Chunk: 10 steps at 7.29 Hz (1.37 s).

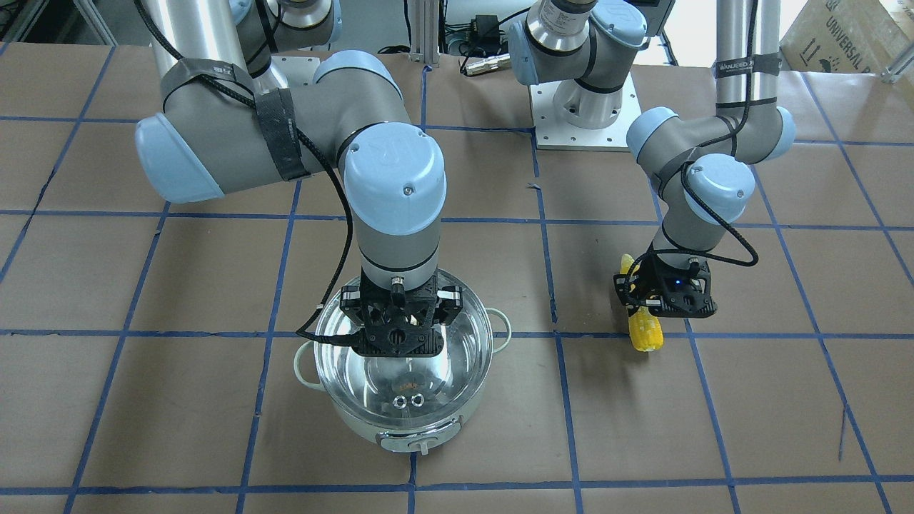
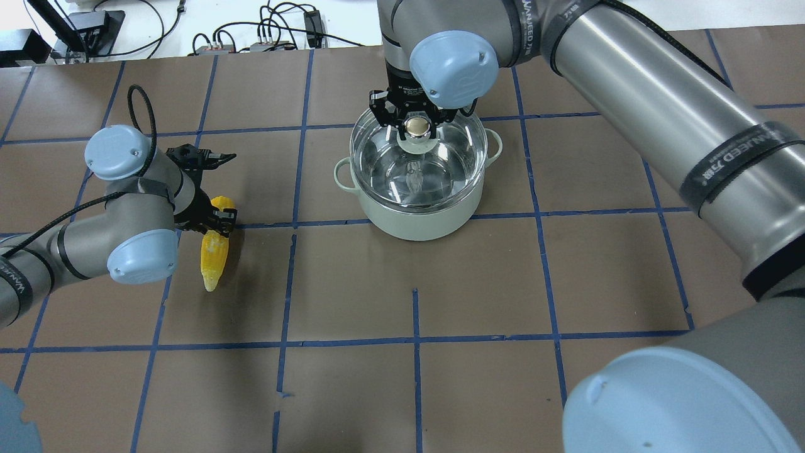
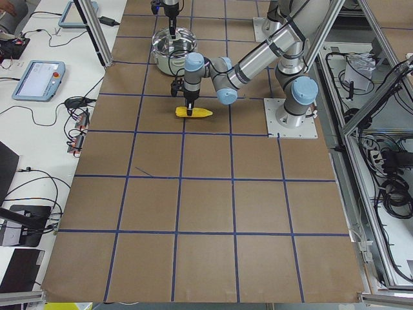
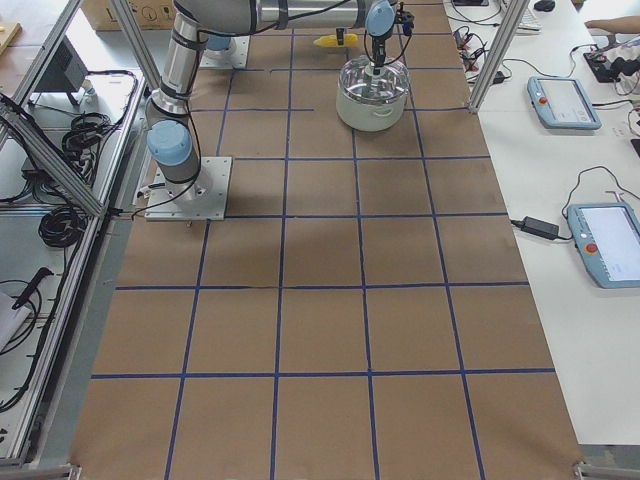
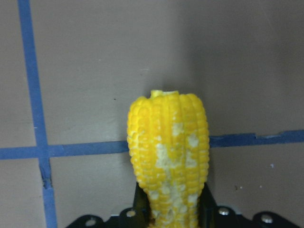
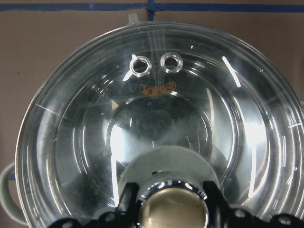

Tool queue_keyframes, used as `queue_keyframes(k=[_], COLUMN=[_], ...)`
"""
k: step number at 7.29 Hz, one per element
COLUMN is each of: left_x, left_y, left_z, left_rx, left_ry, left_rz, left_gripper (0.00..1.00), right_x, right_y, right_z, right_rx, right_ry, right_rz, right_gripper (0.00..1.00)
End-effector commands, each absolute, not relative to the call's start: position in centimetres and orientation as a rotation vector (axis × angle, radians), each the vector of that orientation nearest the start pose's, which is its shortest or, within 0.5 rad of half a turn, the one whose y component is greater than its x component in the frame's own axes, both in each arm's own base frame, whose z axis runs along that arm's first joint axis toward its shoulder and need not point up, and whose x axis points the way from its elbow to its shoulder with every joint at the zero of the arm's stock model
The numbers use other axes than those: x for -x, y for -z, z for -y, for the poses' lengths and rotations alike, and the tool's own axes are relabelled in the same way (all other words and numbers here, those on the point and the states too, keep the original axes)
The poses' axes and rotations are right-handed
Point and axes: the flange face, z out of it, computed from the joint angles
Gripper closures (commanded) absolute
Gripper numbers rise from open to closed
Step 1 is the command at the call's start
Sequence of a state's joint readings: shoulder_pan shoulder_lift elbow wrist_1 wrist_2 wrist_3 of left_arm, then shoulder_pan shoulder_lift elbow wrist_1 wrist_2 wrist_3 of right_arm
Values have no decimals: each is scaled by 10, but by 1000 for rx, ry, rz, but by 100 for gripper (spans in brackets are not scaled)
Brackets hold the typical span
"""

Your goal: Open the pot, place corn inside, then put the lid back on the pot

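The pot (image 2: 415, 223) stands on the brown table, its control knob (image 1: 420, 447) facing away from me. The glass lid (image 2: 440, 170) sits on or just above its rim; I cannot tell which. My right gripper (image 2: 418, 128) is shut on the lid's knob (image 6: 173, 209) from above. The lid's two small holes (image 6: 156, 62) show in the right wrist view. The corn (image 2: 212, 258) lies at table level to the pot's left. My left gripper (image 2: 217, 221) is closing on its thick half, the fingers (image 5: 206, 202) at its sides. The tip points toward me.
Blue tape lines divide the brown table into squares. My left arm's white base plate (image 1: 582, 114) is at the table's robot side. A cardboard box (image 1: 850, 36) stands off the table corner. Tablets (image 4: 565, 100) lie on the side bench.
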State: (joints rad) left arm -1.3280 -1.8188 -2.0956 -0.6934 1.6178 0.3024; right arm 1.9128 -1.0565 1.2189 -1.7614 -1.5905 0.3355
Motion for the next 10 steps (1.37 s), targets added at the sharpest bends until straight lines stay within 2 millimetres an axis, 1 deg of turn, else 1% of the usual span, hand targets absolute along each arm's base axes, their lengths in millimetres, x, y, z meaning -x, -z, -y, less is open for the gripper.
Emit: queue_keyframes(k=[1, 2, 3, 4, 5, 6, 7, 8, 9, 10], left_x=[3, 4, 17, 31, 42, 57, 80, 116, 156, 197], left_y=[-270, -303, -335, -365, -395, -420, -437, -446, -445, -440], left_z=[519, 520, 524, 531, 540, 547, 553, 557, 563, 575], left_rx=[-82, -19, -42, -36, 26, 39, 77, 68, 57, 96], left_ry=[76, 40, 37, 29, 2, -26, -25, 0, 7, 18], left_rz=[-3048, -3060, -3062, -3063, -3068, -3071, -3071, -3072, -3072, -3072], left_gripper=[82, 82, 82, 82, 82, 82, 82, 82, 82, 82], right_x=[-334, -293, -244, -190, -125, -74, -32, -7, -3, -2], right_y=[-406, -411, -416, -410, -405, -395, -374, -353, -349, -341], right_z=[616, 631, 642, 656, 672, 681, 684, 682, 682, 682], right_rx=[6, -13, -88, -2, 33, 61, 132, 107, 105, 119], right_ry=[85, 59, 22, -34, -60, -91, -139, -192, -173, -151], right_rz=[-3158, -3168, -3192, -3208, -3197, -3191, -3173, -3160, -3174, -3179], right_gripper=[76, 77, 84, 86, 87, 86, 87, 87, 87, 87])
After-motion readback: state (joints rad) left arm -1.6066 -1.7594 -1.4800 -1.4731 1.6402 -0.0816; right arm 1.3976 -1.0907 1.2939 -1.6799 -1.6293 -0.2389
